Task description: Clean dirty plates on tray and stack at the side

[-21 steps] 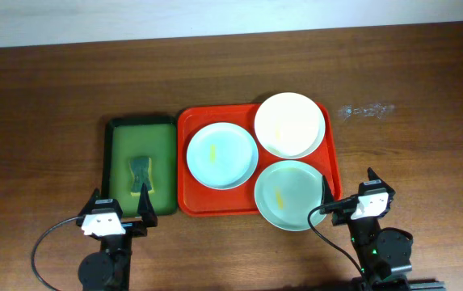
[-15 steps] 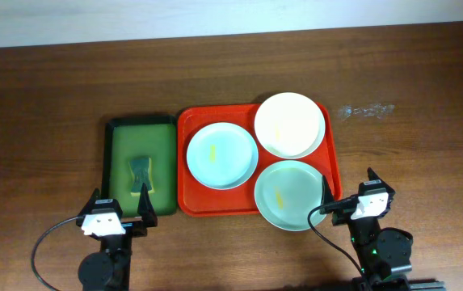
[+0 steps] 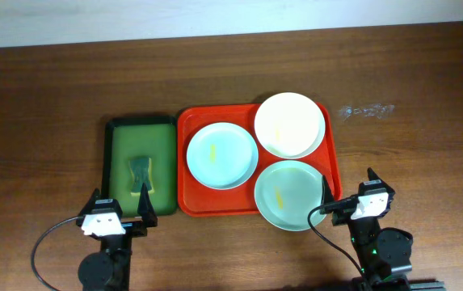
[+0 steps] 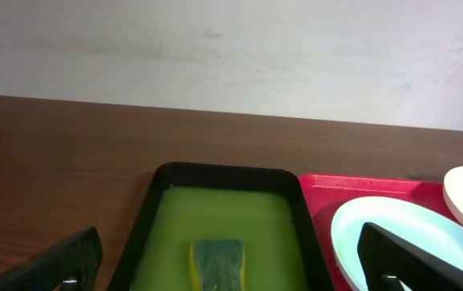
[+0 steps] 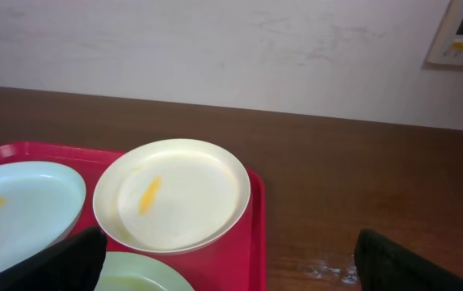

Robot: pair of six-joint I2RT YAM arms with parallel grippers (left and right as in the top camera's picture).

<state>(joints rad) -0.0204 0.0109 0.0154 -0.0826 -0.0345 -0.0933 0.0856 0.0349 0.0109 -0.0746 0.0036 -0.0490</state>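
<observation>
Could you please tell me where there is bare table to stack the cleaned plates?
Bare table lies right of the red tray, and more lies left of the green tray. A strip runs behind both trays to the wall. The red tray is crowded: three plates fill it.

Dark, grained wood is seen in the table (image 3: 45, 97) (only a faint sheen). The tray (image 3: 191, 206) is rendered in smooth, glossy red plastic; the dirty plates (image 3: 221, 155) are smoothly finished.
</observation>
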